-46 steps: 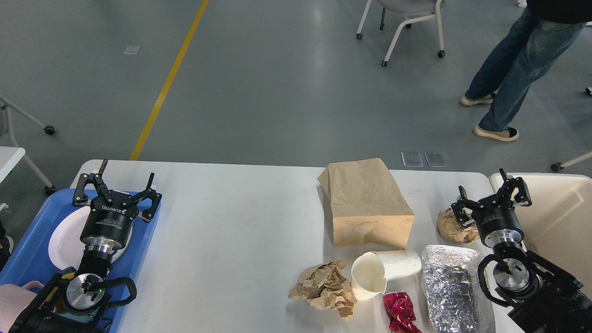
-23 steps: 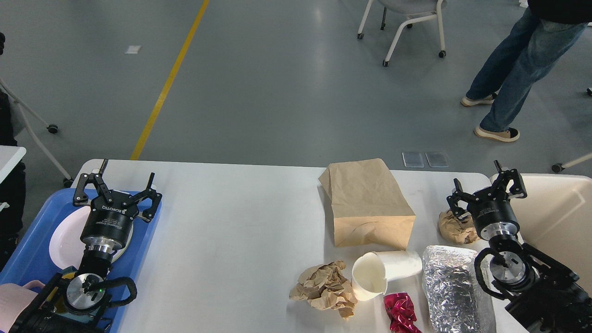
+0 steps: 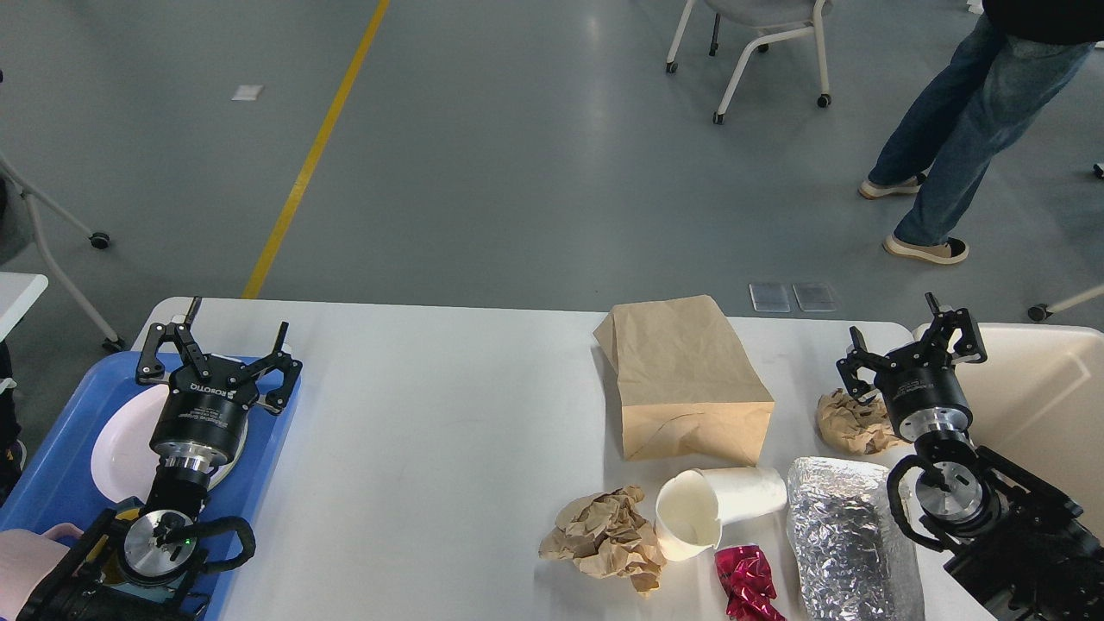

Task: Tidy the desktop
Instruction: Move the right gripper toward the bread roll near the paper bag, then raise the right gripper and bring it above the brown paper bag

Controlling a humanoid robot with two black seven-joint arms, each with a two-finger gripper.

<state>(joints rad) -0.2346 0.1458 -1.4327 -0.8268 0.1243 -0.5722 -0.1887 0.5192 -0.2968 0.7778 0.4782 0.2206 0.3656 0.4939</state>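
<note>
The white desktop (image 3: 431, 414) spreads across the lower view. On its right half lie a brown paper bag (image 3: 686, 379), a tipped white paper cup (image 3: 711, 509), a crumpled brown paper ball (image 3: 604, 536), a red foil wrapper (image 3: 749, 582), a silver foil bundle (image 3: 841, 535) and a smaller brown paper wad (image 3: 849, 421). My right gripper (image 3: 914, 345) hangs open just above and right of that wad, holding nothing. My left gripper (image 3: 220, 338) is open over the blue tray (image 3: 52, 479), empty.
A white plate (image 3: 116, 448) lies in the blue tray at the left edge. A beige bin (image 3: 1044, 405) stands off the table's right end. A person's legs (image 3: 957, 129) and a wheeled chair (image 3: 759, 43) are on the floor beyond.
My right gripper drifted slightly up and left, then back a little to the right, staying open near the small paper wad. The left arm has not moved.
</note>
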